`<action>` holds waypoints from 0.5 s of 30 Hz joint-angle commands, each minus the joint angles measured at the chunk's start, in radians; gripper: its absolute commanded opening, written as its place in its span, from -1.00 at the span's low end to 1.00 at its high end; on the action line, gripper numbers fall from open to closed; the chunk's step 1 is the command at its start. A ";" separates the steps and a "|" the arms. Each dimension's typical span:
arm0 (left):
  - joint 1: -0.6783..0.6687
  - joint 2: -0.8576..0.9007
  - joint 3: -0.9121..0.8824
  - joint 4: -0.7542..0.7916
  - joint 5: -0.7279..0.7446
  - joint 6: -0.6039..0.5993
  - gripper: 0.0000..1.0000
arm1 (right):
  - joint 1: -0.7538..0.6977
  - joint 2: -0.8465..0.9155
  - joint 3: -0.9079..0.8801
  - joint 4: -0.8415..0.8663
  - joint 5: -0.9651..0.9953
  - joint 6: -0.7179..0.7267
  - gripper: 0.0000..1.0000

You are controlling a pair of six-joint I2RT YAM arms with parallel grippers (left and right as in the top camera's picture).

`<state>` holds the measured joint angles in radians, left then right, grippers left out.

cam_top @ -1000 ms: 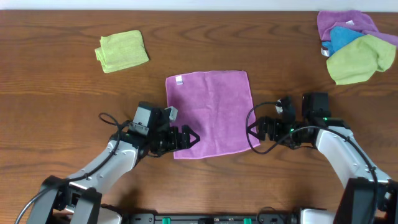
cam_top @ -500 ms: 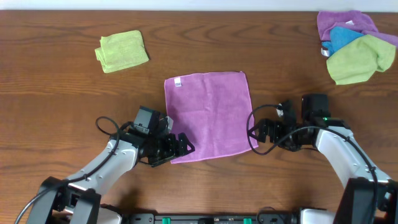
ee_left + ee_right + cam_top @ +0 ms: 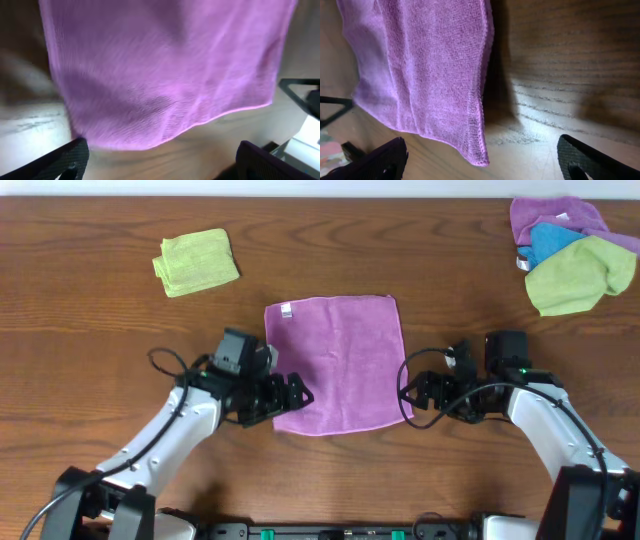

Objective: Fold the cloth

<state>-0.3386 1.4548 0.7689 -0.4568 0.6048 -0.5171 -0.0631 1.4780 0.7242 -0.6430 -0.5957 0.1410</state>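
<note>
The magenta cloth [image 3: 335, 365] lies spread flat in the middle of the table, its white tag [image 3: 287, 309] at the far left corner. My left gripper [image 3: 293, 393] is at the cloth's near left corner, jaws open. In the left wrist view the cloth [image 3: 165, 70] fills the top, its near edge just ahead of the open left gripper [image 3: 162, 160]. My right gripper [image 3: 410, 393] is open at the near right corner. In the right wrist view the cloth's corner [image 3: 477, 155] lies between the spread fingers of the right gripper [image 3: 482, 160].
A folded lime-green cloth [image 3: 196, 261] sits at the back left. At the back right corner is a pile of a purple cloth [image 3: 555, 215], a blue one [image 3: 553, 240] and a lime-green one [image 3: 580, 275]. Bare wood surrounds the magenta cloth.
My left gripper moved only a little, staying at the cloth's near left corner. The cloth shifted a little. The right gripper has stayed almost still.
</note>
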 commanded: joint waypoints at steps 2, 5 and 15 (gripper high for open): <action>0.008 0.007 0.043 -0.069 -0.048 0.055 0.91 | -0.001 0.005 -0.006 0.000 -0.003 -0.008 0.93; 0.025 0.006 0.040 -0.096 -0.053 0.071 0.91 | -0.001 0.005 -0.006 0.003 -0.003 -0.016 0.94; 0.066 0.006 -0.037 -0.098 -0.064 0.112 0.91 | -0.001 0.005 -0.006 0.015 -0.003 -0.016 0.95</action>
<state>-0.2836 1.4551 0.7559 -0.5758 0.5354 -0.4324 -0.0631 1.4780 0.7242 -0.6308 -0.5938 0.1406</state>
